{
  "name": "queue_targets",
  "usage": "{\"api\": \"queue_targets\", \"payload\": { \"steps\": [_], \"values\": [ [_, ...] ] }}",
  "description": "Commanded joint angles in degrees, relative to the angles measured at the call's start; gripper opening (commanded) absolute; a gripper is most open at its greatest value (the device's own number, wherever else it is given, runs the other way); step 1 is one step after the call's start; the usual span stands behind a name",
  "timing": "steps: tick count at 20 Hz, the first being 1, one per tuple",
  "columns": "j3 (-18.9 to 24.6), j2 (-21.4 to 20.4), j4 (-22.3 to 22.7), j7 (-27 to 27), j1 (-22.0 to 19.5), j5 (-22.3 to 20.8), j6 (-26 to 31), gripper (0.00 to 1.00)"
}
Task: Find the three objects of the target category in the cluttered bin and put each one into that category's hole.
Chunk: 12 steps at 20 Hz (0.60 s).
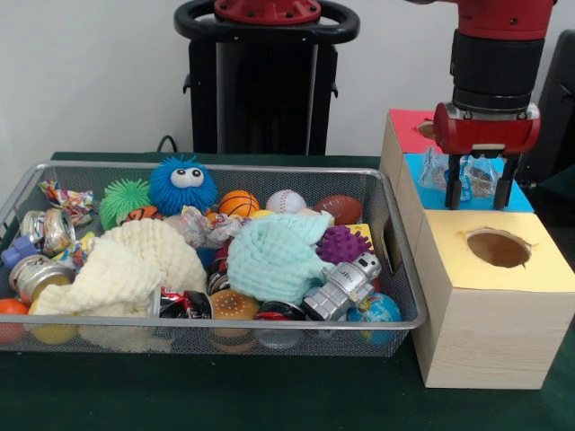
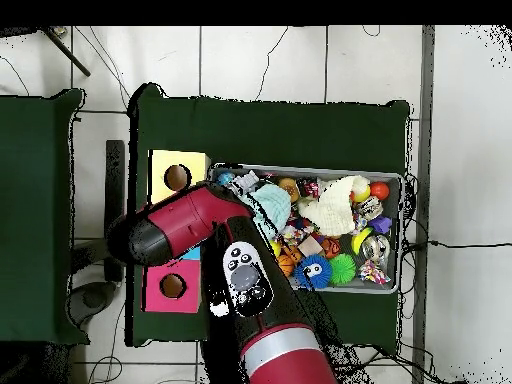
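My gripper (image 1: 481,186) hangs over the blue-topped box (image 1: 523,200), between the red-topped box (image 1: 404,121) and the yellow-topped box (image 1: 539,269). It is open over a crumpled clear wrapper (image 1: 469,175) with blue print, lying on the blue top. The red box's hole (image 1: 426,129) is mostly hidden behind the gripper; the overhead view shows it (image 2: 172,286) uncovered. The wire-mesh bin (image 1: 269,321) is left of the boxes. Two more crumpled wrappers lie in it, one at the far left (image 1: 67,199) and one in the middle (image 1: 193,223). In the overhead view the arm (image 2: 190,225) hides the gripper.
The bin holds crushed cans (image 1: 40,269), spiky balls (image 1: 344,242), a blue fuzzy ball (image 1: 182,184), toy sports balls, a robot figure (image 1: 346,285) and two cloths (image 1: 274,256). The yellow box's hole (image 1: 499,247) is nearest the camera. The black pedestal (image 1: 265,90) stands behind.
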Motion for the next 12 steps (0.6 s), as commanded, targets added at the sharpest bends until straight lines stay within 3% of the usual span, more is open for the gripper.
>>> {"api": "queue_targets", "payload": {
  "steps": [1,6,12],
  "values": [
    [-1.68,1.27,6.88,-2.01,-0.63,-3.17,-0.63,1.0],
    [-2.1,2.22,4.72,-1.88,0.28,-3.21,0.41,1.0],
    [-1.88,1.92,5.68,-2.63,-0.16,-3.2,0.26,1.0]
  ]
}}
